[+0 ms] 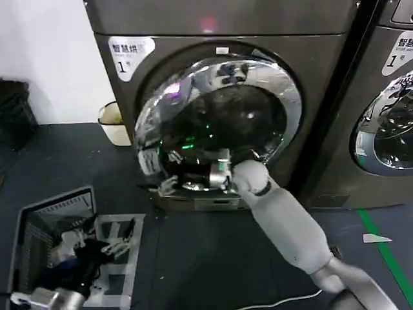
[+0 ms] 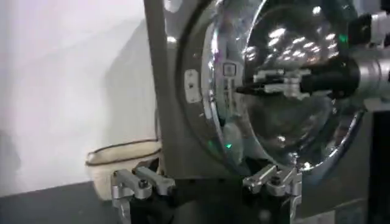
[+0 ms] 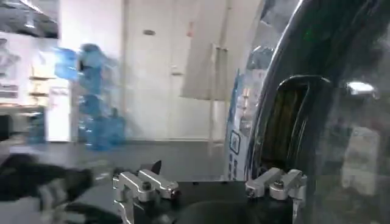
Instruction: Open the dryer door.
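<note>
The dryer (image 1: 219, 26) fills the middle of the head view, with a white "1" sticker and a pink light. Its dryer door (image 1: 219, 110), a chrome ring around dark domed glass, looks slightly swung out at its left edge. My right gripper (image 1: 177, 185) reaches in from the lower right to the door's lower left rim. It is open, with the chrome ring (image 3: 268, 91) beside one finger (image 3: 277, 182). From the side, the right gripper (image 2: 241, 89) points at the door's edge (image 2: 222, 91). My left gripper (image 1: 119, 240) hangs open, low at the left, apart from the dryer.
A second similar machine (image 1: 387, 129) stands close on the right. A cream bin (image 1: 113, 123) sits against the wall left of the dryer. A wire basket (image 1: 39, 239) lies on the dark floor under my left arm. Green tape (image 1: 387, 252) runs along the floor at right.
</note>
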`<action>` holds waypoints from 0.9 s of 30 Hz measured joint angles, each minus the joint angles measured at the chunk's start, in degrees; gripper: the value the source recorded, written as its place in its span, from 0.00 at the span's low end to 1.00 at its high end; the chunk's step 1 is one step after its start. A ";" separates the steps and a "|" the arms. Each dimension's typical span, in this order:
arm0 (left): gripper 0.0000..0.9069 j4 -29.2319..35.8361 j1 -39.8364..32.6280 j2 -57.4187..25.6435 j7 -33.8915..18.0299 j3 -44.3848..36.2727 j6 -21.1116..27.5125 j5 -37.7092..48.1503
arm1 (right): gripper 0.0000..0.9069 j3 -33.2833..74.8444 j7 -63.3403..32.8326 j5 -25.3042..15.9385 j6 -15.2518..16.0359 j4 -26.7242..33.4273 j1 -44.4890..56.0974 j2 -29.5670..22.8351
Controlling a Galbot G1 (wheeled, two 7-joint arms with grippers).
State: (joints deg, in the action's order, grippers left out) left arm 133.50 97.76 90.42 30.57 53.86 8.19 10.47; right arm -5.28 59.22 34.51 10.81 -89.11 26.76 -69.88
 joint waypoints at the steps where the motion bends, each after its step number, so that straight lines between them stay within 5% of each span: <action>1: 1.00 -0.28 -0.41 -0.34 0.45 0.66 0.01 1.48 | 1.00 0.27 1.40 0.05 -0.14 -0.19 0.18 0.39; 13: 1.00 -2.87 -5.52 -5.00 2.14 6.49 1.13 9.48 | 1.00 3.05 16.99 0.75 -0.39 -2.30 3.03 4.65; 27: 1.00 -10.04 -10.74 -15.99 -3.30 4.54 -1.84 24.25 | 1.00 6.82 24.62 1.05 -0.93 -5.07 7.85 8.34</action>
State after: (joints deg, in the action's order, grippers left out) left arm 123.46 87.02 74.43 27.27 58.40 6.35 34.72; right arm 1.53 83.85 35.56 9.88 -94.18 34.60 -61.53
